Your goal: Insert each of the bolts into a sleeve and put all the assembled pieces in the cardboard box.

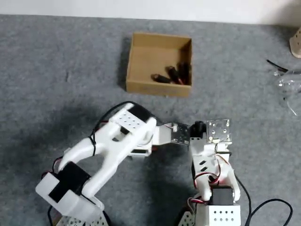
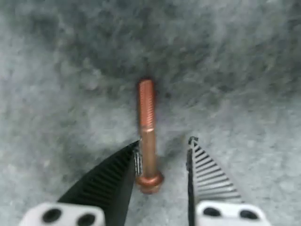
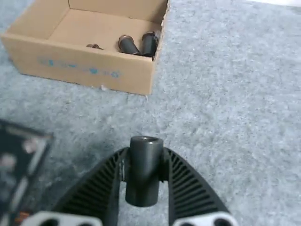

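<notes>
A copper bolt lies between the fingers of my left gripper, its head against one finger and a gap to the other. That gripper is open and low over the grey carpet. My right gripper is shut on a black sleeve, held upright with its open end up. In the high view the left gripper and the right gripper sit close together mid-table, the sleeve in the right one. The cardboard box behind them holds assembled pieces, and the box stands ahead of the sleeve.
Clear plastic glasses and a pale object lie at the far right edge. Part of the left arm crowds the right wrist view's side. Open carpet spreads left of the box and to the right of the arms.
</notes>
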{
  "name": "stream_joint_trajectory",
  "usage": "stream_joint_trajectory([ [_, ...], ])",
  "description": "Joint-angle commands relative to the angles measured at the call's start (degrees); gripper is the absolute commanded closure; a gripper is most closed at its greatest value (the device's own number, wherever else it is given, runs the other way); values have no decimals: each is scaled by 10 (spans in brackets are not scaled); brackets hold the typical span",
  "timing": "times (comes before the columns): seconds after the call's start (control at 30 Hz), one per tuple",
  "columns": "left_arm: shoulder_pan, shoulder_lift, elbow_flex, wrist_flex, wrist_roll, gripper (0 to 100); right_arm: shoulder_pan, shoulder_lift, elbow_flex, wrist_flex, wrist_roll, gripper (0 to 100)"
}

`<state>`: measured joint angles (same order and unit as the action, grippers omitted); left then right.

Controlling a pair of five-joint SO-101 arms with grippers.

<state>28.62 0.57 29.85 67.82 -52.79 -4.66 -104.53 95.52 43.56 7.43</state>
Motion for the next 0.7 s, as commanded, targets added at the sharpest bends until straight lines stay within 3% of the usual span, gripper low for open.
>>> stream_joint_trajectory([
  [0.0, -35, -3, 4, -26, -26, 845, 8, -7, 29, -22, -4, 994],
  [0.13, -53, -2, 43, -105, -35, 845, 8, -7, 30, -22, -3, 994],
  [0.3, -51, -1, 52, -124, -36, 845, 7, -7, 32, -22, -3, 994],
  [0.53, -50, 74, 6, -128, -48, 845, 7, -7, 33, -22, -2, 994],
  [0.67, -50, 120, -52, -68, -49, 845, 7, -7, 33, -22, -2, 994],
])
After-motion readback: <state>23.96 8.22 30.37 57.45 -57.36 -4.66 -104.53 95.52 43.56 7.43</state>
